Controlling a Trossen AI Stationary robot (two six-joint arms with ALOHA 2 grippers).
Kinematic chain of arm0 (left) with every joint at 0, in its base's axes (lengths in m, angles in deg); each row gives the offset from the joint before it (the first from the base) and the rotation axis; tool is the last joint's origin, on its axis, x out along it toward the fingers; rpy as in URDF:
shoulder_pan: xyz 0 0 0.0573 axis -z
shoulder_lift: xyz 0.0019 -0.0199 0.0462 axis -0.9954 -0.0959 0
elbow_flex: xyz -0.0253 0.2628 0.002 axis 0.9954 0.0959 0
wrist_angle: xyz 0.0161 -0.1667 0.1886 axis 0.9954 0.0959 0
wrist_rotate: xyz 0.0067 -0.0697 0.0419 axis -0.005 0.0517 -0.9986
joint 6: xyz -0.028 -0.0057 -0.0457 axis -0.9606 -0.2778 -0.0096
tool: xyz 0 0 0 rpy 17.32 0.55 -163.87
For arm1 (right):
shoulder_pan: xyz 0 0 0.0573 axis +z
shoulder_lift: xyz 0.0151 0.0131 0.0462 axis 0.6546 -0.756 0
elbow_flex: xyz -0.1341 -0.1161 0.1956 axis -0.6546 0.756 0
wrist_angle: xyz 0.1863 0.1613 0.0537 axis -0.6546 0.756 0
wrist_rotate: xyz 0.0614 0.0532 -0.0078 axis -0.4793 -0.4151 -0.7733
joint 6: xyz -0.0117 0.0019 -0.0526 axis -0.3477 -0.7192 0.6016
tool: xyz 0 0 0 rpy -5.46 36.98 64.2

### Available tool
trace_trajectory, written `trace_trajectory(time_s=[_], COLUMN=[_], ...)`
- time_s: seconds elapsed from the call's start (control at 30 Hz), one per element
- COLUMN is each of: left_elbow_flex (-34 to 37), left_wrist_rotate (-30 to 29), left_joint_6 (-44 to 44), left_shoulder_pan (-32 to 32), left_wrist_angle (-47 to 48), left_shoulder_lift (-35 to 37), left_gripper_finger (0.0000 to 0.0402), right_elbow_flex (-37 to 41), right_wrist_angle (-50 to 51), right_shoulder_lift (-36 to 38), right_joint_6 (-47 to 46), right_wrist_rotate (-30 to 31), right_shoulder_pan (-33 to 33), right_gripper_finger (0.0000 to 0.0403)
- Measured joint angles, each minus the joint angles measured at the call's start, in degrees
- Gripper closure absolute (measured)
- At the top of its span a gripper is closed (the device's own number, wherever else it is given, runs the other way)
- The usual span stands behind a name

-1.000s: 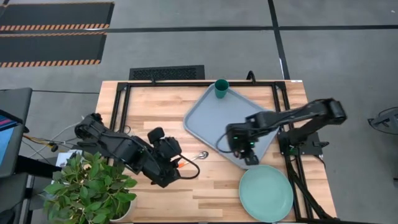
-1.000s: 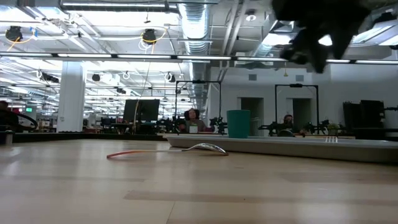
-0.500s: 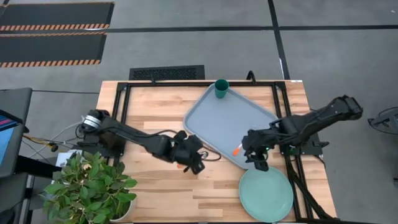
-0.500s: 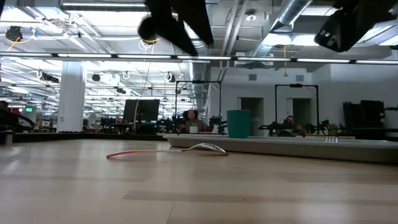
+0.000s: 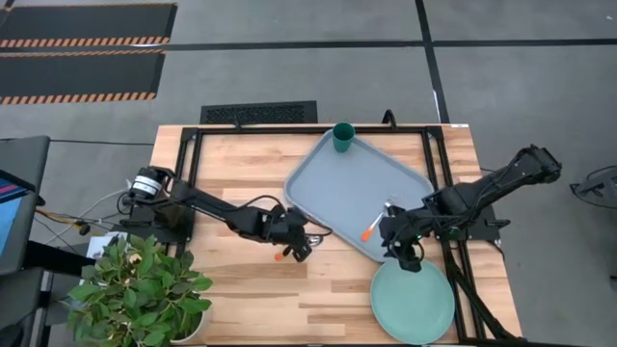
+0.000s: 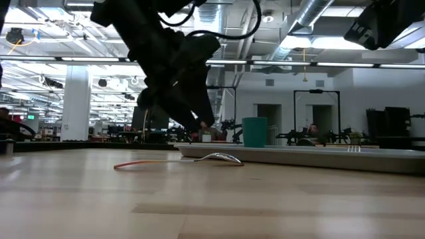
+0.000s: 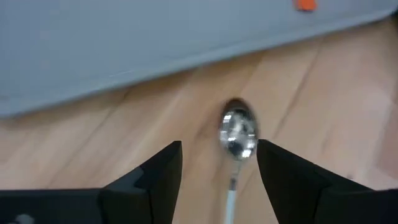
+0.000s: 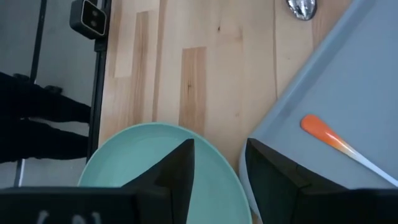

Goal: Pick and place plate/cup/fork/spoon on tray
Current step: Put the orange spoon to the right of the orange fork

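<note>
Left hand [image 5: 299,248], fingers apart, has dropped over the spoon [image 7: 238,132] lying on the table [image 5: 231,173] beside the tray [image 5: 328,173]; right hand [image 5: 409,258], open and empty, has withdrawn above the plate [image 5: 413,301], leaving the fork [image 5: 374,225] trayed.

The tray [image 5: 337,188] lies on the surface [image 5: 231,164], turned at an angle, toward its far middle. The cup [image 5: 343,137] stands in the tray's far corner. The fork [image 5: 376,221] lies in the tray by its near right rim. The spoon [image 5: 295,247] lies on the surface just left of the tray's near edge, under the left tool [image 5: 297,243]. The plate [image 5: 413,301] sits at the near right corner, just beside the tray. The right tool [image 5: 406,253] hangs over the gap between plate and tray. A plant [image 5: 140,289] stands off the near left corner.
</note>
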Motion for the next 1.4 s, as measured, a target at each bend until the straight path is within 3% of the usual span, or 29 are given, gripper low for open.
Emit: trace_trajectory(time_s=[0.33, 0.47, 0.67, 0.8, 0.97, 1.23, 1.4], left_elbow_flex=[1.9, 1.9, 1.6, 1.6, 1.5, -1.5, -5.4], left_wrist_rotate=[-3.9, -1.3, -3.1, -1.4, -0.9, 1.7, 8.2], left_joint_6=[6.1, 5.1, 2.7, 2.5, -0.5, -4.2, -4.8], left_shoulder_pan=[2.9, 2.8, 2.9, 2.6, 2.6, 3.5, 4.8], left_wrist_angle=[-2.0, -3.6, -3.7, -1.7, 0.2, 2.6, 5.6], left_shoulder_lift=[-2.4, -6.2, -8.9, -8.9, -8.9, -8.3, -5.7], left_gripper_finger=[0.0207, 0.0207, 0.0209, 0.0257, 0.0384, 0.0398, 0.0400], right_elbow_flex=[0.0, 0.0, 0.0, 0.0, 0.0, 0.0, 0.0], right_wrist_angle=[0.1, 0.8, 1.6, 1.6, 1.5, 1.5, 1.0], right_shoulder_lift=[0.0, -0.1, -0.1, -0.1, -0.1, -0.1, -0.1], right_joint_6=[0.0, 0.0, 0.0, 0.0, 0.0, 0.1, 1.0], right_wrist_rotate=[1.7, 1.9, 1.9, 1.9, 1.9, 1.9, 1.9], right_shoulder_pan=[0.0, 0.0, 0.0, 0.0, 0.0, 0.0, 0.0], right_gripper_finger=[0.0237, 0.0239, 0.0240, 0.0241, 0.0242, 0.0243, 0.0245])
